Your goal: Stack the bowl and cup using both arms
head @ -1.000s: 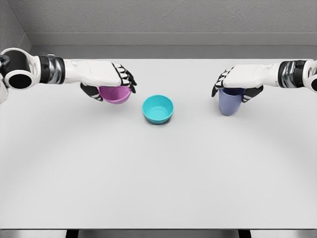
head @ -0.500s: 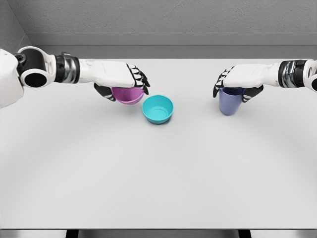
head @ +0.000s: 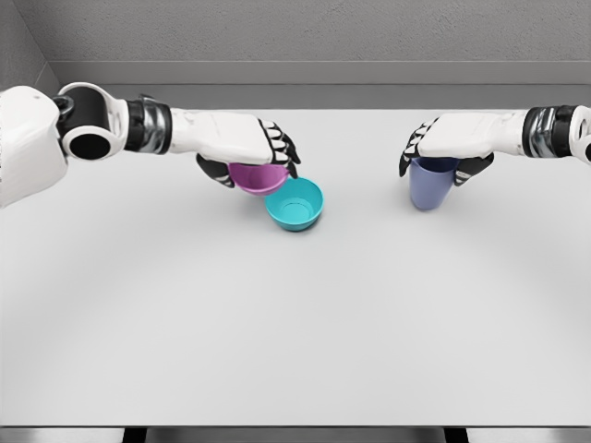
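White fingers of the left hand [head: 245, 148] curl down over a purple bowl [head: 257, 177], gripping it from above just beside the teal bowl's [head: 295, 203] left rim, the two overlapping in view. That teal bowl sits open and holds nothing on the pale counter [head: 295, 323]. Well apart to the right, the right hand [head: 448, 148] closes its fingers around the top of an upright blue cup [head: 430, 189].

Held bowl [head: 258, 177] overlaps second bowl's [head: 296, 204] left rim; cup [head: 430, 183] far right.
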You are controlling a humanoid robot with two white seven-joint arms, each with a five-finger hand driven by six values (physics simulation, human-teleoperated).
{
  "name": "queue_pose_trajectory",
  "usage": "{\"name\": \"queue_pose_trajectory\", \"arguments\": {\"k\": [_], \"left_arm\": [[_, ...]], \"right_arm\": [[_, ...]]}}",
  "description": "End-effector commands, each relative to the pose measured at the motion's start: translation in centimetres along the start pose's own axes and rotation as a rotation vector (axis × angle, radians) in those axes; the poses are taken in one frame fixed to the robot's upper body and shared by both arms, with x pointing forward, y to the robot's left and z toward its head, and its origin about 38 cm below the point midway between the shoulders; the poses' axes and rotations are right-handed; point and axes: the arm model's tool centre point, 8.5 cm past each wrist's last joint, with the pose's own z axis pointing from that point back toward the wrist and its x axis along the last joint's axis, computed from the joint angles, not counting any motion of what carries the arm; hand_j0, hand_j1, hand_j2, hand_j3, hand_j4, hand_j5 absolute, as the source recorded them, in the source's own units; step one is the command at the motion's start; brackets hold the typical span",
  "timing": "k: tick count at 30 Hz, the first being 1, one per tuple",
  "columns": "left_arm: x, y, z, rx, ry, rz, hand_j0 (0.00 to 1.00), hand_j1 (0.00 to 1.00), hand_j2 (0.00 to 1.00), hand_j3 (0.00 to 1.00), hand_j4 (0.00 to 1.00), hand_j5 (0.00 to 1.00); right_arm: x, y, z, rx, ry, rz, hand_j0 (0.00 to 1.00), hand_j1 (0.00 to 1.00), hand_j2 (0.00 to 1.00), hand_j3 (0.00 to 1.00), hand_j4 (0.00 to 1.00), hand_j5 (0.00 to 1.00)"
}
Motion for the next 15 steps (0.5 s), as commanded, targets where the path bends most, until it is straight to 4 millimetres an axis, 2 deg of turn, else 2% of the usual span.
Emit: {"name": "queue_pose_trajectory", "arguments": {"k": [1,10,15], "left_arm": [[0.2,0.3,-0.4,0.008,-0.009,0.003,0.76,0.76,0.76,0.76,0.76,0.76],[1.4,0.9,-2.7,0.004,-0.049,-0.020,0.76,0.76,0.76,0.76,0.76,0.76],[1.4,0.9,-3.4,-0.004,-0.050,-0.027,0.77,0.77,0.77,0.77,0.77,0.77]], "right_arm": [[0.0,-0.1,0.1,-0.004,0.002,-0.005,0.67,0.67,0.67,0.67,0.67,0.67],[-0.1,-0.3,0.3,-0.012,0.003,-0.001,0.67,0.67,0.67,0.67,0.67,0.67],[-0.2,-0.3,0.5,-0.010,0.007,-0.001,0.67,0.67,0.67,0.67,0.67,0.67]]}}
